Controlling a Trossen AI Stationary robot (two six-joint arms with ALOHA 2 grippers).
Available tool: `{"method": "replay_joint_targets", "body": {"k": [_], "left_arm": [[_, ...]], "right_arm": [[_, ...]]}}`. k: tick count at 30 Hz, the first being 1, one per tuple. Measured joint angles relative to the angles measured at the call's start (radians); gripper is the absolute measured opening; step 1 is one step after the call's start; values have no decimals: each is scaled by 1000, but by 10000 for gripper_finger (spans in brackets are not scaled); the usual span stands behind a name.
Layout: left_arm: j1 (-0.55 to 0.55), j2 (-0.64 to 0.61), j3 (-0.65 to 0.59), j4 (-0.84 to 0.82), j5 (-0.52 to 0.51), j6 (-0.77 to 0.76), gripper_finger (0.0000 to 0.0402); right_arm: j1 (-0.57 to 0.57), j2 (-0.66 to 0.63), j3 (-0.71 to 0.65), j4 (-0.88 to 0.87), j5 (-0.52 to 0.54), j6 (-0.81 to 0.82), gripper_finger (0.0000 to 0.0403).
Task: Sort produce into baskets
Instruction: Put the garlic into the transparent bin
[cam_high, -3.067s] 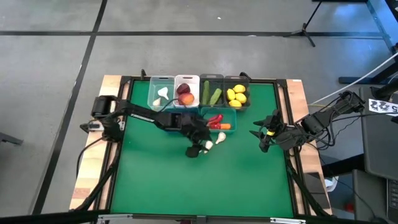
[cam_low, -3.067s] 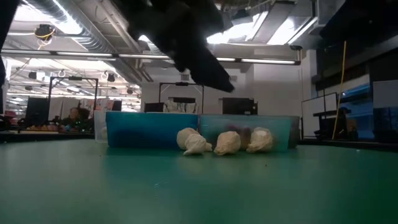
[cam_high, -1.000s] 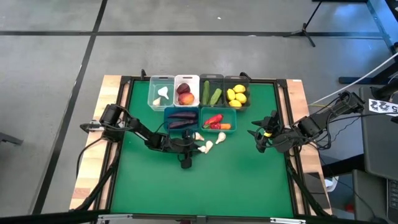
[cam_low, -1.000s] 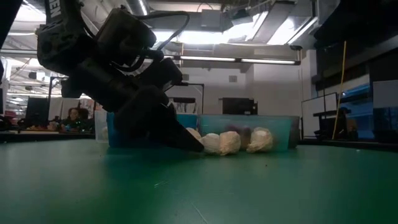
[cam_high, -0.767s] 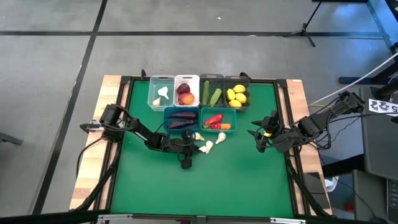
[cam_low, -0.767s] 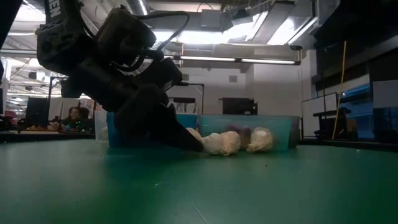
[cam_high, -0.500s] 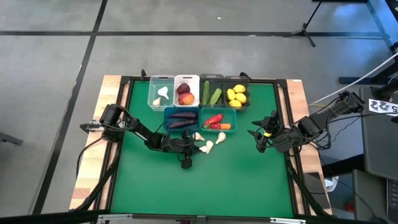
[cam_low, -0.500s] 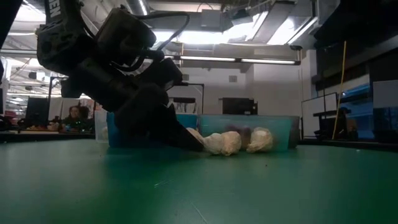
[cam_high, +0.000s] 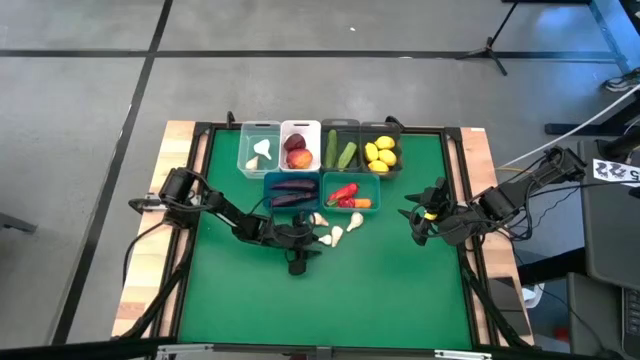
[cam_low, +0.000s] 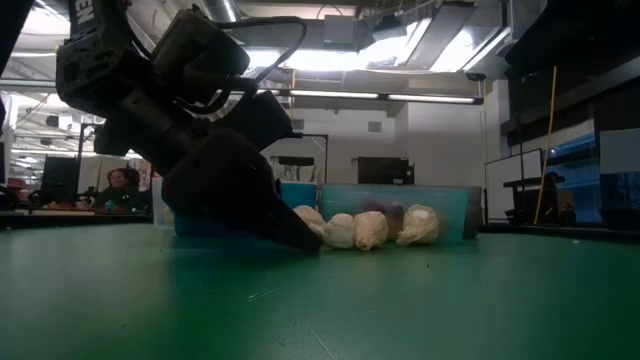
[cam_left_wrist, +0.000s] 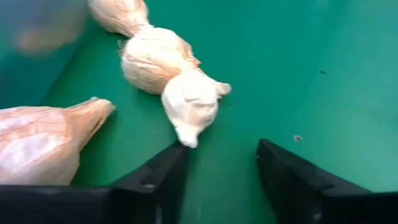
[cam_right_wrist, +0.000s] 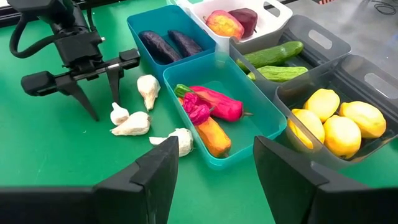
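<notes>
on the green worktop (cam_high: 380, 290) four loose garlic bulbs (cam_right_wrist: 132, 124) lie at six o'clock of the blue bin (cam_high: 293, 189), the left gripper (cam_right_wrist: 96, 84) low beside them, jaws apart and empty, probably lining up a pick, while the right gripper (cam_high: 418, 222) waits open at three o'clock.

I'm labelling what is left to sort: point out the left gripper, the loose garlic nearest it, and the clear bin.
left gripper (cam_right_wrist: 102, 85): right wrist view, gap between fingertips.
nearest garlic (cam_right_wrist: 119, 114): right wrist view, bulb's middle.
clear bin (cam_high: 247, 130): high view, far rim.
</notes>
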Motion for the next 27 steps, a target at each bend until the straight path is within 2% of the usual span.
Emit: {"method": "replay_joint_targets", "body": {"k": [5, 9, 15, 27], "left_arm": [[0, -4, 3, -42, 3, 16, 261], [1, -10, 2, -60, -24, 26, 290], [3, -32, -1, -76, -56, -12, 294], [29, -50, -3, -63, -77, 29, 294]], "right_arm": [[0, 0, 0, 0, 0, 0, 209], [0, 0, 0, 0, 0, 0, 209], [0, 0, 0, 0, -1, 0, 209], [0, 0, 0, -1, -1, 0, 209]]}}
